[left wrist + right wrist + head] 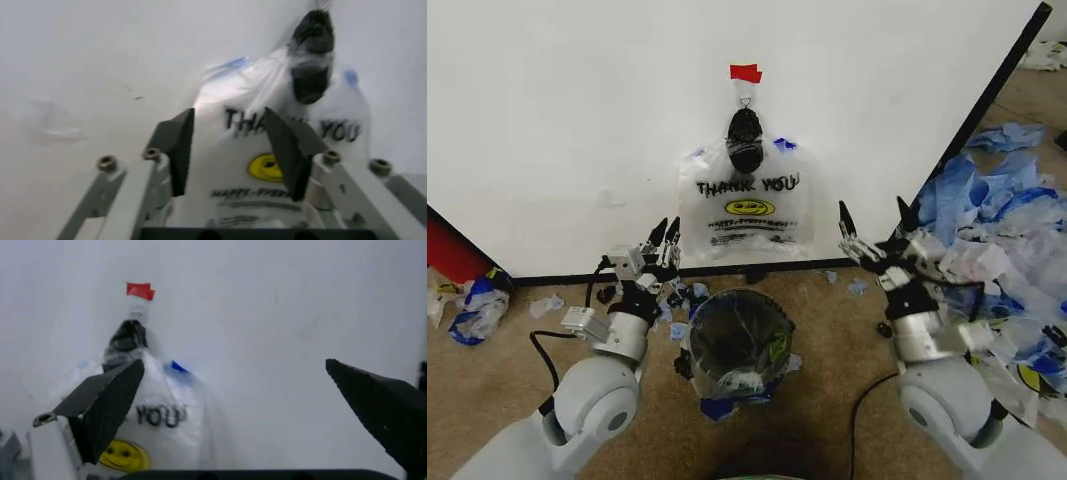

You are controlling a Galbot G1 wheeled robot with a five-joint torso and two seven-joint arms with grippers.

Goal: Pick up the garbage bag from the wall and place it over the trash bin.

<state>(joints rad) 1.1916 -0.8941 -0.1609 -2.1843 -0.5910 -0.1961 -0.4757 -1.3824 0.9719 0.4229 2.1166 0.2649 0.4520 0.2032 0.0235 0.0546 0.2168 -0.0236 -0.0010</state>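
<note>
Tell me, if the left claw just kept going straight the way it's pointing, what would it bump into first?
Most likely the garbage bag hanging on the wall. The left gripper, jaws open, frames the bag's lower left part; how far off it is remains unclear.

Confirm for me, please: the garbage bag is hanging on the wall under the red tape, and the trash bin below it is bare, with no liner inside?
Not quite. The garbage bag does hang on the wall under the red tape, but the head view shows the trash bin already holds a clear plastic liner.
</note>
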